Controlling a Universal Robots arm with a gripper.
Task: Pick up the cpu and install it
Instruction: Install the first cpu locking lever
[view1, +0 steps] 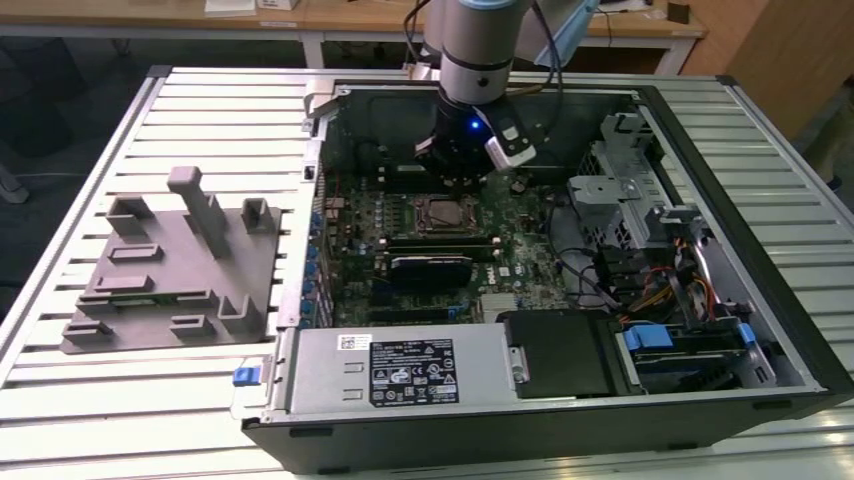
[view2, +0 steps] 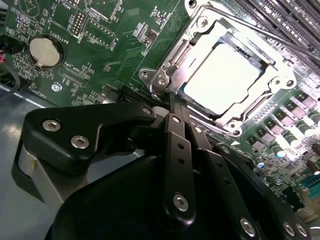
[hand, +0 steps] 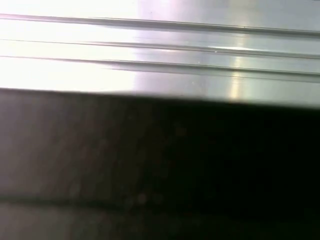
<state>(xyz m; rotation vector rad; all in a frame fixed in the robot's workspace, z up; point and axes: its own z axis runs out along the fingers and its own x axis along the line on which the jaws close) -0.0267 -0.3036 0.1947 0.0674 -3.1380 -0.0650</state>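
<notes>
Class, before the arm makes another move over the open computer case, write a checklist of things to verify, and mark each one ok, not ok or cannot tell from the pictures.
1. The cpu lies inside the socket frame on the motherboard: ok.
2. The cpu sits flat, not tilted: cannot tell, its top is washed out by glare.
3. The gripper is close over the socket's edge, inside the case: ok.
4. The jaws hold nothing: cannot tell.
5. The grey fixture block lies outside the case, apart from the arm: ok.
</notes>
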